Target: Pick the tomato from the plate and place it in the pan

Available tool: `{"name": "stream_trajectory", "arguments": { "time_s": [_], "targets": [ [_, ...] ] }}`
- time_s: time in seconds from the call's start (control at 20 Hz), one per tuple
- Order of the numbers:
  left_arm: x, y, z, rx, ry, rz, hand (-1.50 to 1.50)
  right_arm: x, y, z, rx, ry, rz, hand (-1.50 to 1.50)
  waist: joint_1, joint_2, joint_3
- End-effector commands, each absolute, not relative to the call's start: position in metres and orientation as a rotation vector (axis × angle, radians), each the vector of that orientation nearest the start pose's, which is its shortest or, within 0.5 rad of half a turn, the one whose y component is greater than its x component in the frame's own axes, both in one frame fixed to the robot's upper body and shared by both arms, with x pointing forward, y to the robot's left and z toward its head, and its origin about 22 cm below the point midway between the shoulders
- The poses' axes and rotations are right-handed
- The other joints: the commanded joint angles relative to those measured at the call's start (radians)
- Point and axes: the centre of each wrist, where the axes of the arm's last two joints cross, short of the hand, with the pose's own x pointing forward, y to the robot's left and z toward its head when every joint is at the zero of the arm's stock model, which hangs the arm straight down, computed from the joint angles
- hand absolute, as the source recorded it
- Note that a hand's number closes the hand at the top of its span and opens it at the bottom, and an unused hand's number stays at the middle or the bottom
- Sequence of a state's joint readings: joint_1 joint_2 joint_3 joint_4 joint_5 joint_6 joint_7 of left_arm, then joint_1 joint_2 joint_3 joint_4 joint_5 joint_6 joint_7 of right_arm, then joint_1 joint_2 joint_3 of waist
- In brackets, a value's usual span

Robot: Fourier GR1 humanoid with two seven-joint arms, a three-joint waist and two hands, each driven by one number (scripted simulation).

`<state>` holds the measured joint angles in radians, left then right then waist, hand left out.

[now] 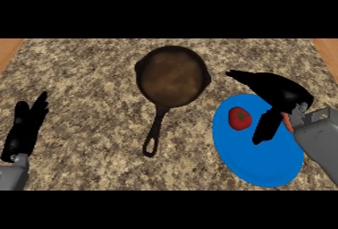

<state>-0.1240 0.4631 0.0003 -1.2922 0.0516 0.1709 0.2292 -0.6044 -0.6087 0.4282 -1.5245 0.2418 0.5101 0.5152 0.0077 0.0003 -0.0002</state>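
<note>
A red tomato (239,118) with a green stem lies on the left part of a blue plate (259,165) at the right of the counter. My right hand (280,91) hovers over the plate's upper right, open, its fingers stretched up-left past the rim and its thumb pointing down just right of the tomato, apart from it. A dark, empty pan (173,76) sits at the counter's middle back, its handle (156,132) running toward me. My left hand (25,125) rests open at the left edge, fingers up.
The speckled granite counter (86,80) stretches between the pan and my left hand. Wooden strips (8,50) show at the far corners on both sides.
</note>
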Motion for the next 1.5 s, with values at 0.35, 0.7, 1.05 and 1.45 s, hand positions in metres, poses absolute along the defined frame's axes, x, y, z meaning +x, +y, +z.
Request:
{"name": "stream_trajectory", "arguments": {
  "time_s": [0.35,0.7,1.05,1.45],
  "targets": [
    [0.258,0.36,0.006,0.503,-1.196,-0.091,0.0,0.323,-0.21,0.13,-0.59,-1.034,1.437,-1.5,-0.004,-0.001,0.0],
    [0.279,0.347,0.011,0.487,-1.209,-0.091,0.0,0.328,-0.223,0.112,-0.551,-1.048,1.451,-1.5,-0.006,0.0,0.0],
    [0.286,0.337,0.028,0.479,-1.223,-0.081,0.0,0.349,-0.2,0.105,-0.561,-1.038,1.44,-1.5,0.0,0.001,0.0],
    [0.279,0.362,0.018,0.505,-1.207,-0.09,0.0,0.331,-0.209,0.069,-0.581,-0.97,1.451,-1.5,-0.006,0.0,0.0]
  ]
}}
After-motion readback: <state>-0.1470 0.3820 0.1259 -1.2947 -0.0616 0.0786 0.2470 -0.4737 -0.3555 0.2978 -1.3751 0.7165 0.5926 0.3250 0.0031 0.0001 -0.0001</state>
